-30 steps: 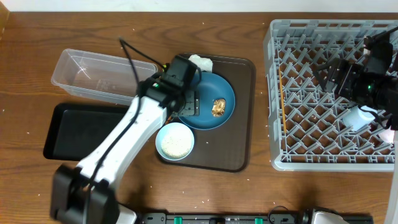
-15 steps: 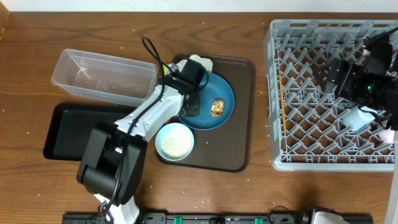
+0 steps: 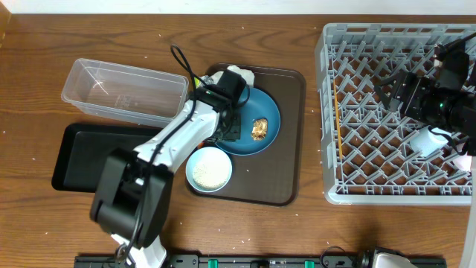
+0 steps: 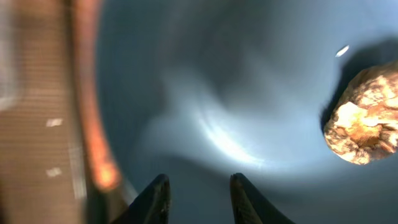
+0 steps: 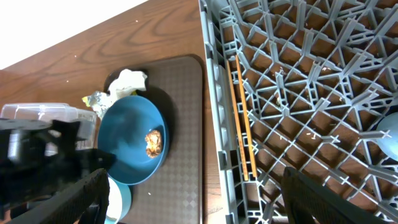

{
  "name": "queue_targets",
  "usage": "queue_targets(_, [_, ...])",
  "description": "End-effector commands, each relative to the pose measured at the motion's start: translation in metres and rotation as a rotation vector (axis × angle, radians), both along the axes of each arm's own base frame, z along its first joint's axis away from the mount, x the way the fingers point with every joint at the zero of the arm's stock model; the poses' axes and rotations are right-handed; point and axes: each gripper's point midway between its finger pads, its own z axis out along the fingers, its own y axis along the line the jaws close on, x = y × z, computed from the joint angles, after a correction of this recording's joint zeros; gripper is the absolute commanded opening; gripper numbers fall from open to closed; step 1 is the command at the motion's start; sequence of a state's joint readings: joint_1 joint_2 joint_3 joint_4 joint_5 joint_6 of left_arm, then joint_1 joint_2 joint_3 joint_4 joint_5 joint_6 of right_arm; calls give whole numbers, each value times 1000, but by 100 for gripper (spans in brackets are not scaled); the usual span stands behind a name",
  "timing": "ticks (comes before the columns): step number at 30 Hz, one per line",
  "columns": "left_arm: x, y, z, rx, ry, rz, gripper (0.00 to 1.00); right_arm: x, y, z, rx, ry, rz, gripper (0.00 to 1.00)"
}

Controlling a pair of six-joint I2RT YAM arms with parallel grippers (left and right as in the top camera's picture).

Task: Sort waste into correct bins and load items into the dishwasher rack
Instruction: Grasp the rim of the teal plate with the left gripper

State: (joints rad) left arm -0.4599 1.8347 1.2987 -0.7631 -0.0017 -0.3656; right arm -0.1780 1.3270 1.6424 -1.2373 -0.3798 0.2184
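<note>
Two parted, empty fingers of the left gripper (image 4: 199,182) are held low inside the dark blue plate-bowl (image 4: 236,74), near the brown food lump (image 4: 364,118) lying there, presumably for grasping it. The right gripper (image 5: 194,180), also spread and empty, is parked well right of the plate-bowl.

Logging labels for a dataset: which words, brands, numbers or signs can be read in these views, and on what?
None can be read.
The foil wrapper is too small to show any print.
The dishwasher rack, clear tub, black tray and blue plate show no markings.
</note>
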Motion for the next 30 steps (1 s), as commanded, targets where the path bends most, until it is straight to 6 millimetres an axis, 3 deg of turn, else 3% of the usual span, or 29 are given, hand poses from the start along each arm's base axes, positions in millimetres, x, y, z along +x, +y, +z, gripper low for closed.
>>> queue_targets(1, [23, 14, 54, 36, -173, 29, 34, 0, 3, 1, -20, -7, 22, 81])
queue_targets(5, [22, 22, 49, 51, -158, 45, 34, 0, 3, 1, -20, -6, 22, 81])
queue_targets(15, [18, 41, -2, 108, -29, 80, 34, 0, 3, 1, -19, -6, 22, 81])
queue_targets(18, [17, 37, -14, 95, -1, 75, 34, 0, 3, 1, -19, -6, 22, 81])
queue_targets(24, [6, 3, -42, -64, 110, 38, 34, 0, 3, 1, -19, -6, 22, 81])
queue_targets(30, [12, -7, -45, -99, 92, -9, 34, 0, 3, 1, -20, -5, 22, 81])
